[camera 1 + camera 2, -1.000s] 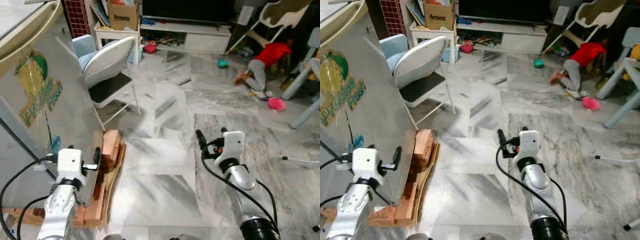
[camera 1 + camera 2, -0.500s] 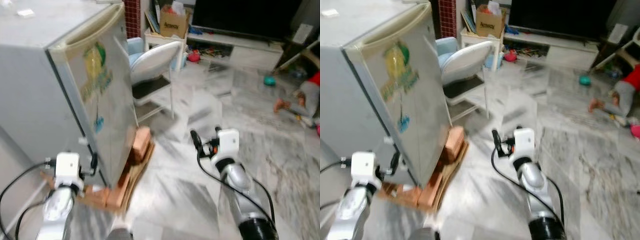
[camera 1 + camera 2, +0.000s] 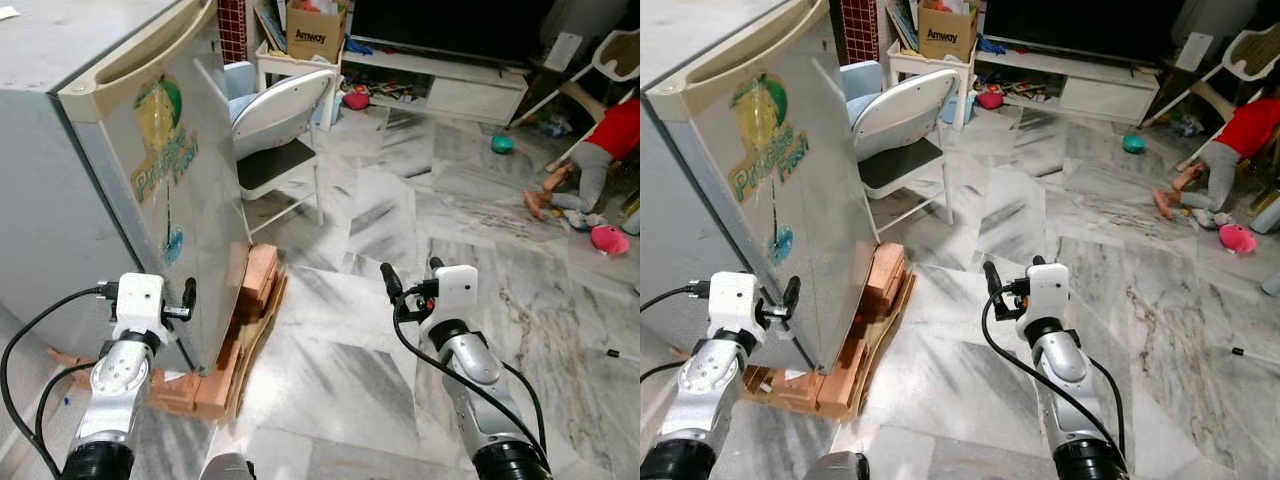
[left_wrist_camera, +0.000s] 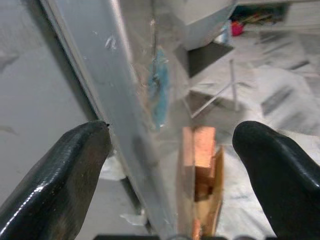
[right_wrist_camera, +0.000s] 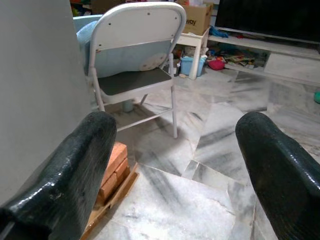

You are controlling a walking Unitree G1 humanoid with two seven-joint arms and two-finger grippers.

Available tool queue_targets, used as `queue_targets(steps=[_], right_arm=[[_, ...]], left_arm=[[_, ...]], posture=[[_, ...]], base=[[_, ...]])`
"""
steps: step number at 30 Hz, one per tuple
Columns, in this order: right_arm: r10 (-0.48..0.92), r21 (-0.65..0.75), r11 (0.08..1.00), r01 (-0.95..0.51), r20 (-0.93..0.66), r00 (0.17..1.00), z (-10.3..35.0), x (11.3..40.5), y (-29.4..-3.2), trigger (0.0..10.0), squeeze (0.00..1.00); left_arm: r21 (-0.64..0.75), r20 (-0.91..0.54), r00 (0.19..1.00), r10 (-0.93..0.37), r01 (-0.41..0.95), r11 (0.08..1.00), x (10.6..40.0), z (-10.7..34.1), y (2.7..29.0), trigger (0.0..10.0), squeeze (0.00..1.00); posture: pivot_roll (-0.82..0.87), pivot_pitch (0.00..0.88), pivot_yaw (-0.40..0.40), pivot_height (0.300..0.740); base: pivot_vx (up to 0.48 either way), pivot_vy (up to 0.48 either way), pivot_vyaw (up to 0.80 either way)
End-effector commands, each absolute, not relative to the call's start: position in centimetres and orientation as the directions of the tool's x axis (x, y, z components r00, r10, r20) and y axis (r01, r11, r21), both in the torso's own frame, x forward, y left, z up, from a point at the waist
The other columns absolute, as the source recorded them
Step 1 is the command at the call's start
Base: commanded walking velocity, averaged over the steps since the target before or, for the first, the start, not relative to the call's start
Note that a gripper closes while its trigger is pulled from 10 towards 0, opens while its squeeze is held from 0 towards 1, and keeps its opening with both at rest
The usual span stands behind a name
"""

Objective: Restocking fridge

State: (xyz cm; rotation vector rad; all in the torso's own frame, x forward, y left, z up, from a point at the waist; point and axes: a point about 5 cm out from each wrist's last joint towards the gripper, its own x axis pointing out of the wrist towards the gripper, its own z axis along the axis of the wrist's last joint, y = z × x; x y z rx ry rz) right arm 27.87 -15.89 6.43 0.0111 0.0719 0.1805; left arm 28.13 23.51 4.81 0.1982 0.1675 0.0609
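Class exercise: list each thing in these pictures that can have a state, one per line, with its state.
Fridge: door shut, raised on bricks.
Left gripper: open, empty, short of the fridge door.
Right gripper: open, empty, above the floor.
Folding chair: unfolded, upright, beside the fridge.
Cardboard box: open on top.
TV: off.

Spread end effector (image 5: 175,165) fingers frame a folding chair (image 5: 135,55) beside bricks (image 5: 114,167).

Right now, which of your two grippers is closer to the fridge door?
The left gripper: its open fingers are in the air short of the fridge door, above the bricks. The right gripper hangs open over bare marble floor, apart from the fridge.
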Motion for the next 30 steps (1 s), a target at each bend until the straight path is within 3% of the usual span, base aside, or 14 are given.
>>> queue_targets(steps=[1,20,27,30], right_arm=[[0.168,0.006,0.986,-0.168,-0.069,0.983,6.8,27.7,-16.6,10.0,0.00],[0.175,-0.017,0.984,-0.177,-0.086,0.981,7.0,26.7,-16.7,10.0,0.00],[0.176,-0.026,0.983,-0.180,-0.115,0.978,6.6,26.7,-16.8,10.0,0.00],[0.166,-0.096,0.976,-0.197,-0.260,0.951,4.1,26.0,-17.4,10.0,0.00]], left_arm=[[0.217,-0.173,0.979,0.104,-0.065,0.974,28.5,4.6,23.8,10.0,0.00],[0.268,-0.148,0.963,0.226,-0.180,0.946,31.7,6.2,25.2,10.0,0.00],[0.244,-0.113,0.985,0.128,-0.098,0.965,32.7,7.0,23.3,10.0,0.00],[0.222,-0.082,0.996,0.044,-0.025,0.975,33.6,7.8,21.4,10.0,0.00]], posture=[[0.01,0.037,-0.069,0.740],[-0.02,0.056,-0.064,0.740],[-0.01,0.050,-0.061,0.740],[0.00,0.046,-0.065,0.740]], base=[[0.000,0.000,0.00],[0.000,0.000,0.00],[0.000,0.000,0.00],[0.000,0.000,0.00]])
